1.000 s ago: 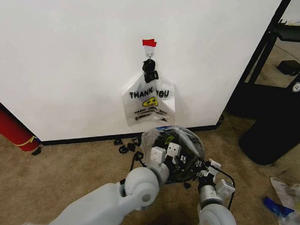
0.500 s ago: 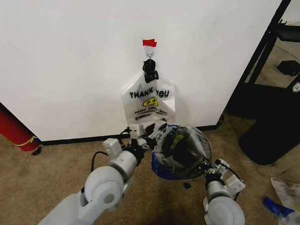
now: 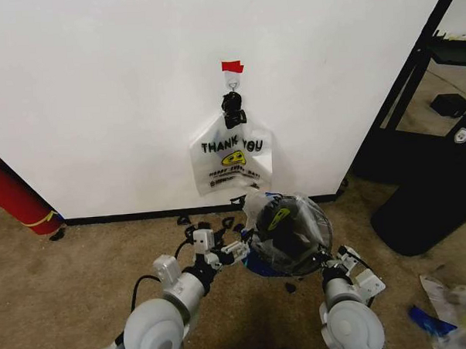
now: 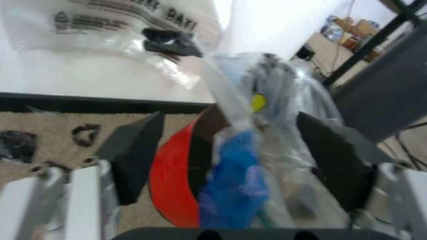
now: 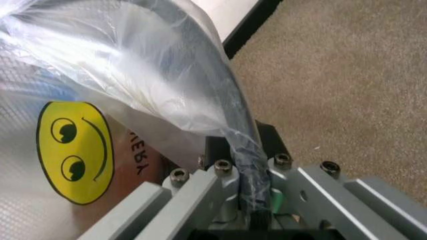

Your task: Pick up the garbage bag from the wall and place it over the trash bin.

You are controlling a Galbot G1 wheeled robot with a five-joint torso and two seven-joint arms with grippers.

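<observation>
The garbage bag (image 3: 285,218), translucent with a yellow smiley and blue panels, is draped over the round black trash bin with its red base (image 4: 170,185), on the carpet in front of the white wall (image 3: 98,95). My left gripper (image 3: 225,250) is open just left of the bin; in the left wrist view its dark pads (image 4: 133,155) stand wide apart, with the bag (image 4: 233,170) beyond them. My right gripper (image 3: 335,256) is at the bin's right side, shut on a twisted edge of the bag (image 5: 253,165) beside the smiley print (image 5: 73,150).
A whitish "THANK YOU" bag (image 3: 231,155) hangs from a hook (image 3: 232,83) under red tape (image 3: 231,66). A red cylinder (image 3: 13,196) leans at the left. Black furniture (image 3: 427,181) stands at the right. Small black clips (image 3: 193,226) lie by the baseboard.
My left arm has drawn back from above the bin, to the left, with its gripper now open and off the bag. The bag stays on the bin; the right gripper holds on.
</observation>
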